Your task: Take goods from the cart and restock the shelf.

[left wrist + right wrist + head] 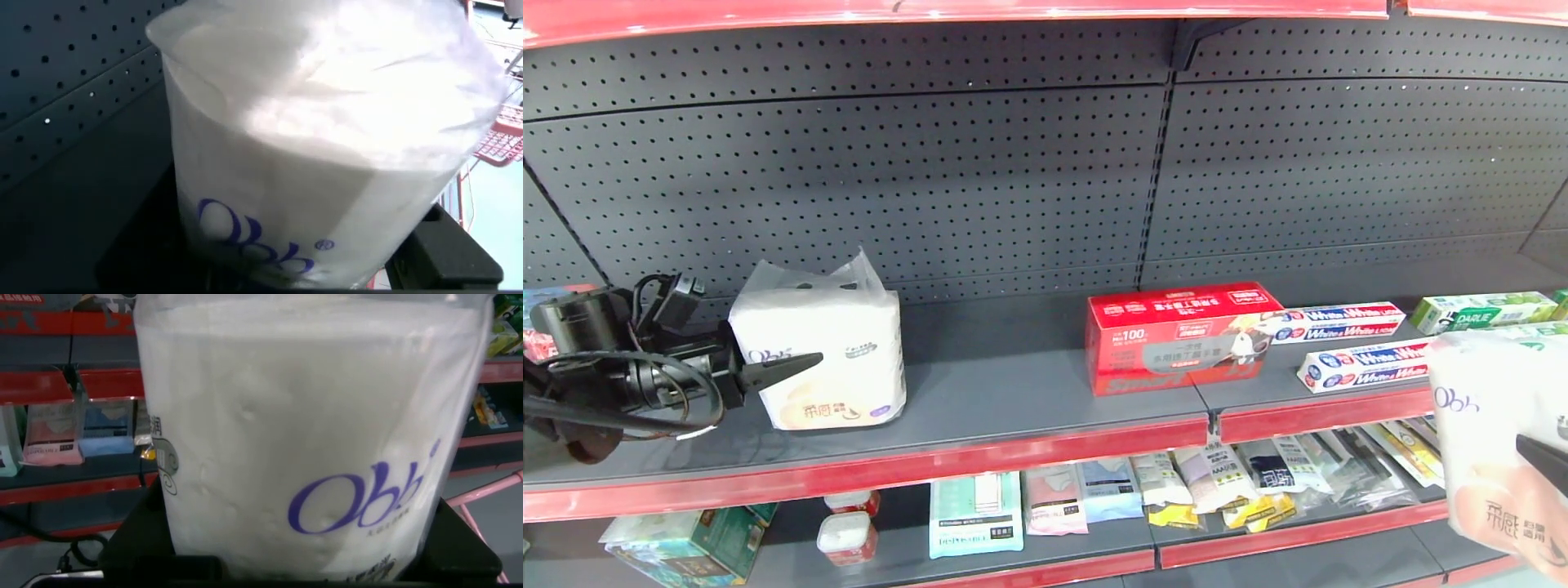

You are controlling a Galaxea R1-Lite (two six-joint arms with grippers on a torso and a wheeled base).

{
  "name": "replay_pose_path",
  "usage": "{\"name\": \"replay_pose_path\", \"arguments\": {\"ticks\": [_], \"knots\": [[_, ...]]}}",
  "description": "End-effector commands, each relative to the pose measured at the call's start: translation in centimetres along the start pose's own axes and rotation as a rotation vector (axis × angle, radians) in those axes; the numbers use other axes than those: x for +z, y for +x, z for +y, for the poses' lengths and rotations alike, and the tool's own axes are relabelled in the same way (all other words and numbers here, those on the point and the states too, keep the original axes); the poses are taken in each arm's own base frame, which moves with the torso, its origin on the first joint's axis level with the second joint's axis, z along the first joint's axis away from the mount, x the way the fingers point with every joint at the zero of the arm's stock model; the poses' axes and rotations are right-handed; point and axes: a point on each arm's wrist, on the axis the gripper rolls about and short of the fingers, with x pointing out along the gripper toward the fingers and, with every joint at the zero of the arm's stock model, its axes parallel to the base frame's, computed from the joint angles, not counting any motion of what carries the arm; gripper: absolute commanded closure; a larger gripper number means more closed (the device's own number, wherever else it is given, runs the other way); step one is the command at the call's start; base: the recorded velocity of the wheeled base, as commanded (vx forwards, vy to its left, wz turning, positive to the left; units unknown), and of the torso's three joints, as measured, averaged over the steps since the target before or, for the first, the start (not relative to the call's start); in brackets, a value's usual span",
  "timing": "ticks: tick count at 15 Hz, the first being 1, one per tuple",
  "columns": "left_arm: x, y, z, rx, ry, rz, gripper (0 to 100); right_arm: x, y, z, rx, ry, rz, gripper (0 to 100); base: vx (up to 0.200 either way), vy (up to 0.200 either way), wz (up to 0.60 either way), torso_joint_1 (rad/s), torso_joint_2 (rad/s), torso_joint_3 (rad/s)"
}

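**Holding two tissue packs at the shelf**

A grey shelf [980,392] with a red front edge is seen across the head view. On its left part the left tissue pack [837,327] is stood upright and is clamped between the fingers of the left gripper [796,359]. The right tissue pack [1482,425] is held off the shelf, in front of its right end, and is gripped on both sides by the right gripper [1535,461]. A red box [1176,335] is laid near the middle, with toothpaste boxes [1347,322] just beside it.

Open stretch of shelf [1013,384] between tissue pack [825,359] and red box [1176,339]; toothpaste boxes [1368,363] crowd right end; pegboard wall [1013,188] closes the back.
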Motion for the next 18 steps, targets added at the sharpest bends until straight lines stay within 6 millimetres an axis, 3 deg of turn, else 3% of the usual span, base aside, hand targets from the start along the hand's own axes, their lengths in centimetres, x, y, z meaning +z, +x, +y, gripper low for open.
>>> {"name": "replay_pose_path", "arguments": {"ticks": [1,18], "knots": [[-0.6,-0.2,-0.7,-0.007,-0.016,0.002,100,0.1,0.0,0.0,-0.001,0.0,-0.003,100,0.0,0.0,0.0,0.0,0.0,0.0],[-3.4,-2.6,-3.6,0.046,-0.025,-0.002,100,0.1,-0.3,0.0,-0.005,0.005,-0.015,100,0.0,0.0,0.0,0.0,0.0,0.0]]}}
